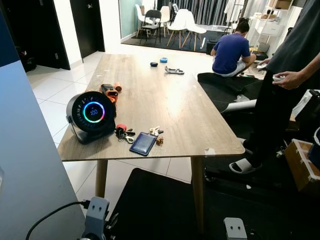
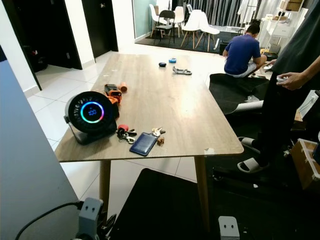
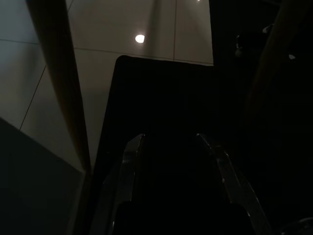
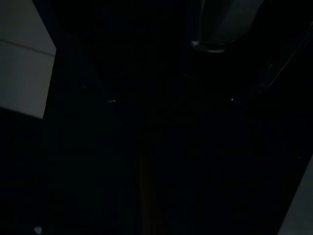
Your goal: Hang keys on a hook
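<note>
Keys (image 1: 125, 133) lie on the table (image 1: 185, 110) beside a wallet (image 1: 143, 143); left gripper (image 3: 171, 147) hangs parted; right gripper's state can't be told.

a long wooden surface (image 1: 165, 100) on pale wooden legs runs from near to far across a floor of large white tiles (image 1: 50, 95). a black mat (image 1: 160, 205) lies on the floor at its near end. a pale blue-grey wall panel (image 1: 25, 150) fills the near left. dark doorways (image 1: 35, 30) open in the white far-left wall. far off, white chairs (image 1: 180, 22) stand on a dark rug before striped curtains (image 1: 200, 10). white shelving (image 1: 270, 25) stands far right.
</note>
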Robot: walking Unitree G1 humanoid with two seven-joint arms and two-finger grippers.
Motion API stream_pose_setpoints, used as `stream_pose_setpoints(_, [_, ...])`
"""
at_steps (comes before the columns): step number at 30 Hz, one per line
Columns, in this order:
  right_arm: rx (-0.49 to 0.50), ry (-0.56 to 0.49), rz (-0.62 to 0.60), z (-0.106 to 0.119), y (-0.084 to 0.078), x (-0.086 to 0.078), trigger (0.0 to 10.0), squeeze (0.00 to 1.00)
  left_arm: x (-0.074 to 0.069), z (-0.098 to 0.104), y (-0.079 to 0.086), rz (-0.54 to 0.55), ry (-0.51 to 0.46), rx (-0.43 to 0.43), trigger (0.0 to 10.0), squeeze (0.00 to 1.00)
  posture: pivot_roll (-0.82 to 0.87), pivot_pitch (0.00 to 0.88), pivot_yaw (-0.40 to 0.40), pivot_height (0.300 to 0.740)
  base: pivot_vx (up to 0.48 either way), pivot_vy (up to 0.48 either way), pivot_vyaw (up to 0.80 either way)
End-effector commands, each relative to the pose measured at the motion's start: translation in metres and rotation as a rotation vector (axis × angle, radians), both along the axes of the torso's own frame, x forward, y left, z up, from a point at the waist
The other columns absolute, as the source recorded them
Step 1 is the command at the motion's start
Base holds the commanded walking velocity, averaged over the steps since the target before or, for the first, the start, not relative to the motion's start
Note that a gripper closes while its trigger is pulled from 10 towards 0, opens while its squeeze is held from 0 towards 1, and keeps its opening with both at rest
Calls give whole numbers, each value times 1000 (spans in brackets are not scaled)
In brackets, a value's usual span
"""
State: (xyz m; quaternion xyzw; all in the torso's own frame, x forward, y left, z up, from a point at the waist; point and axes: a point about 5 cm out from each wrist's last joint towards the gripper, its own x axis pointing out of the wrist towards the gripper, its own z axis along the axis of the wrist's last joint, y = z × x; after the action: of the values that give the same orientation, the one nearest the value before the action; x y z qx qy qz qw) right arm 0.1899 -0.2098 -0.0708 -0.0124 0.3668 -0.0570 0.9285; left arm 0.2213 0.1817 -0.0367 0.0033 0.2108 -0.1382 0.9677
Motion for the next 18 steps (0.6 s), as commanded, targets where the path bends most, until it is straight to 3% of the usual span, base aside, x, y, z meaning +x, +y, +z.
stream_pose_setpoints(1, [-11,0,17,2,-1,3,10000,0,-5,-3,-3,-3,12,-1,10000,0,89,38,-47,740,0,0,0])
stream_pose_setpoints(5, [-12,-4,28,3,1,5,10000,0,-5,-4,-3,-3,13,1,10000,0,89,38,-47,740,0,0,0])
stream_pose_setpoints(12, [-16,-1,39,2,1,5,10000,0,-5,-4,-5,4,10,-4,10000,0,87,38,-53,740,0,-407,0])
stream_pose_setpoints(18, [-21,4,41,1,-1,3,10000,0,-5,-4,-3,32,18,-11,10000,0,88,40,-56,740,0,0,0])
